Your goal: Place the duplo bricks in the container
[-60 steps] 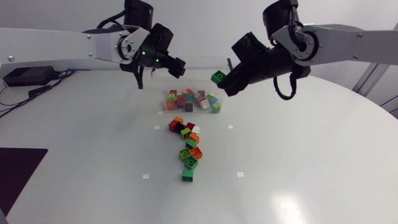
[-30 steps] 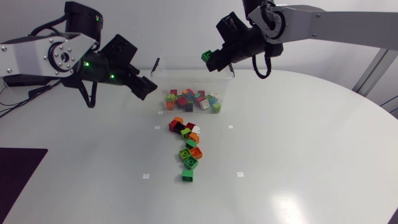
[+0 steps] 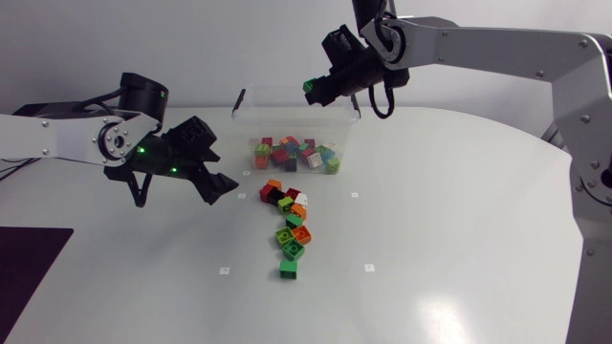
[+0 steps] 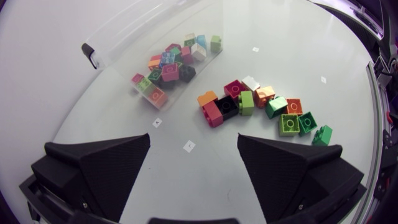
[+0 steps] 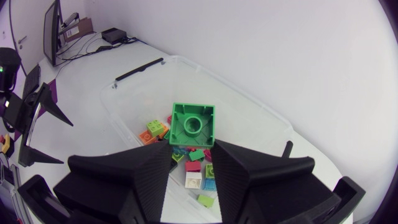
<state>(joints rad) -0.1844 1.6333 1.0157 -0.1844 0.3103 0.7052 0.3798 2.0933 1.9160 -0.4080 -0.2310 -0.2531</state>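
My right claw (image 5: 191, 152) is gripping a green brick (image 5: 193, 124), both fingers pressing on its opposite sides at a narrow spread set by the brick's own width. The brick is hanging above the clear container (image 3: 246, 119). In the right wrist view it is sitting over the open interior, inside the rim rather than outside it. The head view is placing it toward the container's far edge, so I am judging the drop line to be inside the walls but not central. The coming move is turning on this one relation: the container is lying straight below the brick with its top open, so letting go should probably be enough. Sorted bricks (image 3: 295, 153) are lying on the container's floor, crowded toward its near wall. My left claw (image 4: 194, 140) is hovering off the container's near left corner, its fingers spread wide and holding nothing. The loose bricks (image 3: 292, 225) are lying on the table (image 3: 459, 239) in a row whose long axis is running away from the container's near wall. This row is lying just ahead of the left claw, which I am judging to be the nearer arm for the next pick.
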